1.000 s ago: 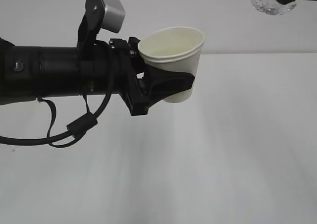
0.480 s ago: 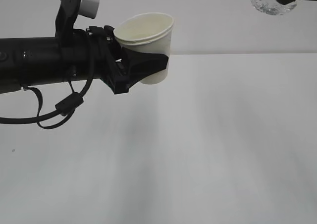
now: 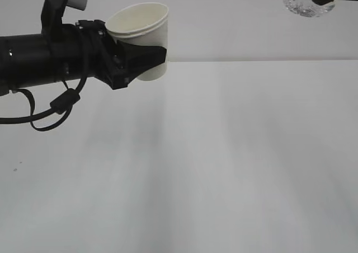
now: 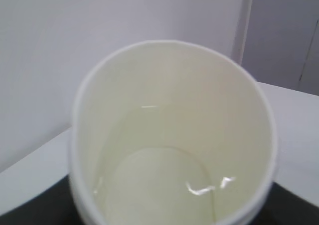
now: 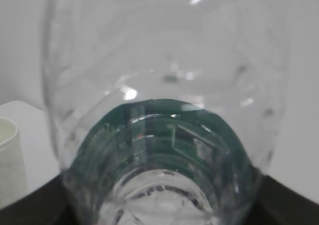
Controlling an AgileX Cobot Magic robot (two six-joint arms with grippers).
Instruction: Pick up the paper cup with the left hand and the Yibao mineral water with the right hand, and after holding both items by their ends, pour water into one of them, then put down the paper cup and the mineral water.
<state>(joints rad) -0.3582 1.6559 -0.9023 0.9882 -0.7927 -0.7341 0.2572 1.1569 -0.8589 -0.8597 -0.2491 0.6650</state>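
While moving: keep paper cup [image 3: 141,32] level; it holds water.
Left claw [image 3: 146,61]: grasping cup, upper left.
Right claw: grasping Yibao mineral water [image 3: 305,1], upper right.

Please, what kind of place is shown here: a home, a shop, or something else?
Probably a lab or test bench: a bare white table before a plain wall, with only the left gripper holding the paper cup and the Yibao mineral water held aloft.

No readable text on the bottle's green label [image 5: 164,135].
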